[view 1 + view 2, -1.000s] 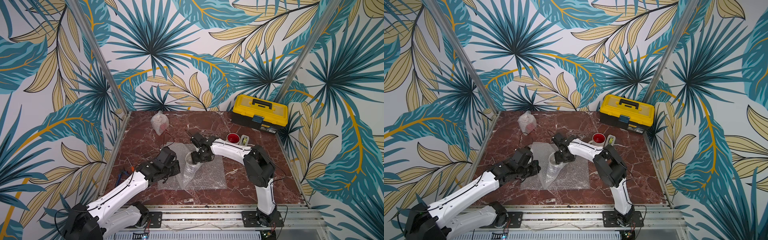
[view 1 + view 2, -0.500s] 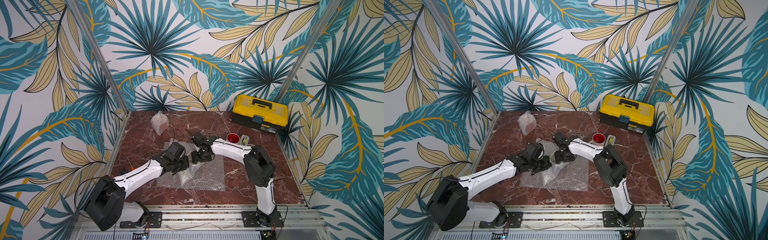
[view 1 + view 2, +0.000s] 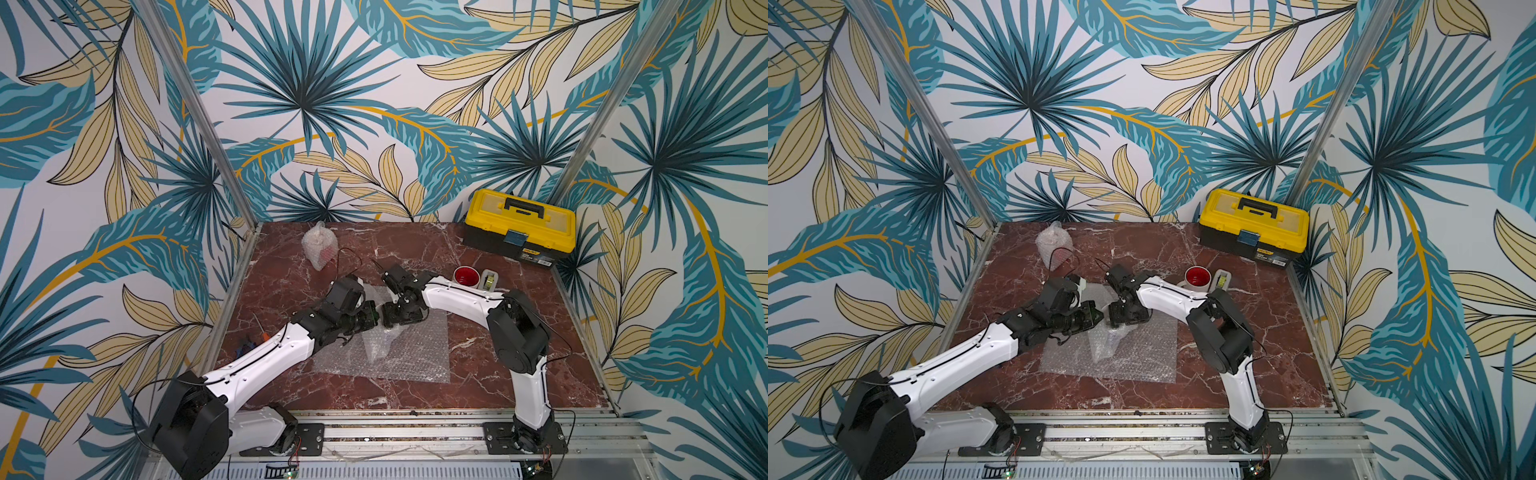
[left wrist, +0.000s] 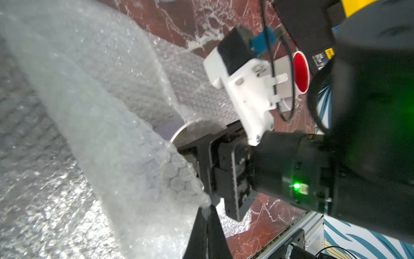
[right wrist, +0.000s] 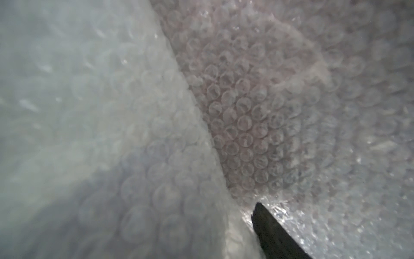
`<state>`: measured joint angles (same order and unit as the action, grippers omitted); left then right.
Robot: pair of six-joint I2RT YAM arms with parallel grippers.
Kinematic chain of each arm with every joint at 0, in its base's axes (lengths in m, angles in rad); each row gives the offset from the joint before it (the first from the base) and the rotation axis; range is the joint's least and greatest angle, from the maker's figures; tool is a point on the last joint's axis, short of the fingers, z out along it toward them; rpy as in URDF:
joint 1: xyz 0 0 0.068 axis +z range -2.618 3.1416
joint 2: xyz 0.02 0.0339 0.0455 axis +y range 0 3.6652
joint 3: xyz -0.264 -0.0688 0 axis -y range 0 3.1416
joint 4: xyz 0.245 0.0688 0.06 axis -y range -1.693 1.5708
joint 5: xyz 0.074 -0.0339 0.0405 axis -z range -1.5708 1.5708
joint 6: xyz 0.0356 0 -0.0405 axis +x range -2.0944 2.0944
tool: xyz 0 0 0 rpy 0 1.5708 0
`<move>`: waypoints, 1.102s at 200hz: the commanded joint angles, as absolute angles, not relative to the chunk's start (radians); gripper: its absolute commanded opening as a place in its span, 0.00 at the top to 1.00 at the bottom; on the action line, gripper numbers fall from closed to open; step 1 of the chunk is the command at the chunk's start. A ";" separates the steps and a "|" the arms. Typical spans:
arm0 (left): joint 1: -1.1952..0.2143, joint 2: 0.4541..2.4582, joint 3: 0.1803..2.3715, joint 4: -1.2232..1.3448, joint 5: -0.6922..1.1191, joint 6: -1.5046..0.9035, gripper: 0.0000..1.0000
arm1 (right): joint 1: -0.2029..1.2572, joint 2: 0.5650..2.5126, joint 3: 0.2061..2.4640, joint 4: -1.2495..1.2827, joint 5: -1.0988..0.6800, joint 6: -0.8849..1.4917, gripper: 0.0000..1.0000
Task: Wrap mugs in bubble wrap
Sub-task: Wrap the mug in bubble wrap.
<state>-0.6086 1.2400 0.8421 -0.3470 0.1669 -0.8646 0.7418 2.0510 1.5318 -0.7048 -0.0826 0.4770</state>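
Step in hand: I judge I'm folding the bubble wrap over the second mug; one bundle, reddish inside, already sits on the counter beyond the sheet's far edge.
Lavender mug: at the sheet's far edge, mostly hidden in both top views; its pale body and rim show in the left wrist view under the raised flap.
Left gripper: fingers pinched fully shut on a corner of the sheet, lifting it toward the mug.
Right gripper: over the sheet's far edge, fingers set wide about the lavender mug, gripping it as far as I can judge; its own camera sees only wrap.
White mug: red inside, bare, off the sheet beside the tape dispenser.
Next move: I'd carry the flap right over the mug, then have the right fingers let go and re-grip outside the wrap so the flap isn't trapped.
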 commanded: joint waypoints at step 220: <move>-0.584 1.546 1.014 -0.289 0.068 -0.975 1.00 | 0.728 1.823 1.409 -0.639 -0.002 0.465 0.32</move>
<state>-0.5873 1.5162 0.9665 -0.2970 0.0570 -0.9775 0.7349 1.8858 1.4559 -0.6689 -0.0509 0.4698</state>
